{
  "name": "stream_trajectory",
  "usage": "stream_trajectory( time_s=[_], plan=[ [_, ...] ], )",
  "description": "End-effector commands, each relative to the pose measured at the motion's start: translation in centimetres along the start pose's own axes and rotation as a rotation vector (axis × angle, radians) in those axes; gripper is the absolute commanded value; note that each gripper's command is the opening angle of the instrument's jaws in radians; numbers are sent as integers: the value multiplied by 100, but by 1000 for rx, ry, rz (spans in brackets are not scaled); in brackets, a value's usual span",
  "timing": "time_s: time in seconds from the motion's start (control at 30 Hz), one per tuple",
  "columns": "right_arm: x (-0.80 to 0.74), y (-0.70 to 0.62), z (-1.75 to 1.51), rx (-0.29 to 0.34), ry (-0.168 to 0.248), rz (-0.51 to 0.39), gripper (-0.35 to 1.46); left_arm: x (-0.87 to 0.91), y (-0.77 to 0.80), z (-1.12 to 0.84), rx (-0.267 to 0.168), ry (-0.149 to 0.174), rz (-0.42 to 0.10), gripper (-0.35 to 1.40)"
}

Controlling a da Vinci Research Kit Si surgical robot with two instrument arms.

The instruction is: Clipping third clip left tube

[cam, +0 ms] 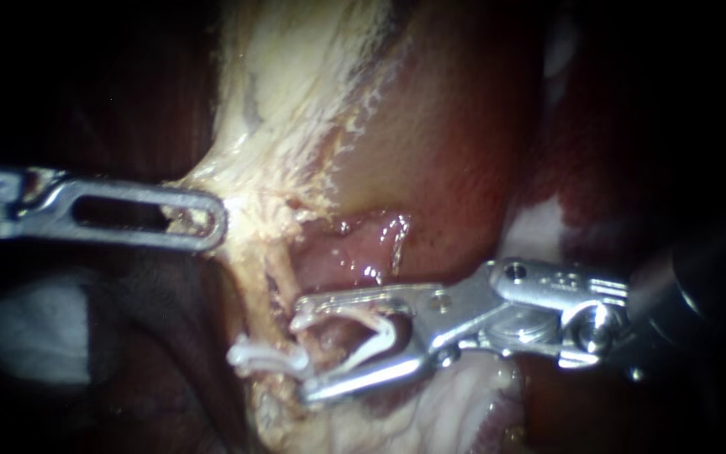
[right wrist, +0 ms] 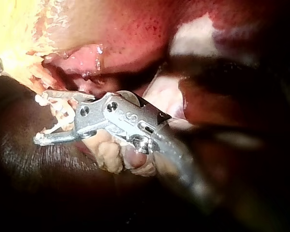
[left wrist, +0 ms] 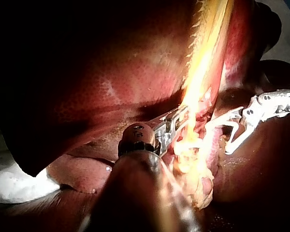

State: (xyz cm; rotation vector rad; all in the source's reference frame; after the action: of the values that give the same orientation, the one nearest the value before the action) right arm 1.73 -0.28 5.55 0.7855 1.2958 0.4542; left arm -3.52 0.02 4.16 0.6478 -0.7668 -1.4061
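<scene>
Pale fatty tissue (cam: 296, 109) crowded the tube (cam: 279, 286), with a seated clip (cam: 266, 359) already on it. Your right instrument (cam: 302, 346) reached in low, its jaws spread and carrying an open clip (cam: 384, 335) just right of the tube. Your left instrument (cam: 210, 220) lay level, clamped on the pale tissue. The tube's lower run was hidden.

The left instrument (cam: 212, 220), clamped on the yellow-white fatty band (cam: 279, 109), barred the left side. A closed white plastic clip (cam: 266, 357) sat just beside the right instrument (cam: 302, 349), whose jaws held an open white V-shaped clip (cam: 377, 340). The wet pink hollow (cam: 363, 252) above lay free.
</scene>
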Motion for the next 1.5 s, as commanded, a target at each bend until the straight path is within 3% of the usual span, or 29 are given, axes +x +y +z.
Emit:
stream_trajectory(
  time_s=[0.03, 0.47, 0.7, 1.07, 1.5],
  plan=[
    [-2, 2, 3, 3, -1, 0, 60, 0, 0, 0, -1, 0, -1, -35],
    [-27, 35, 15, -14, -13, -4, 60, 2, -4, -2, -2, -1, -1, -35],
    [-33, 45, 27, -21, -24, -6, 60, 5, -12, -2, -5, -4, -2, -35],
    [-36, 46, 44, 1, -26, -9, 60, 6, -14, -2, -5, -5, -3, -35],
    [-27, 25, 55, 87, -9, 16, 60, 5, -11, -1, -4, -4, -2, -35]
  ],
)
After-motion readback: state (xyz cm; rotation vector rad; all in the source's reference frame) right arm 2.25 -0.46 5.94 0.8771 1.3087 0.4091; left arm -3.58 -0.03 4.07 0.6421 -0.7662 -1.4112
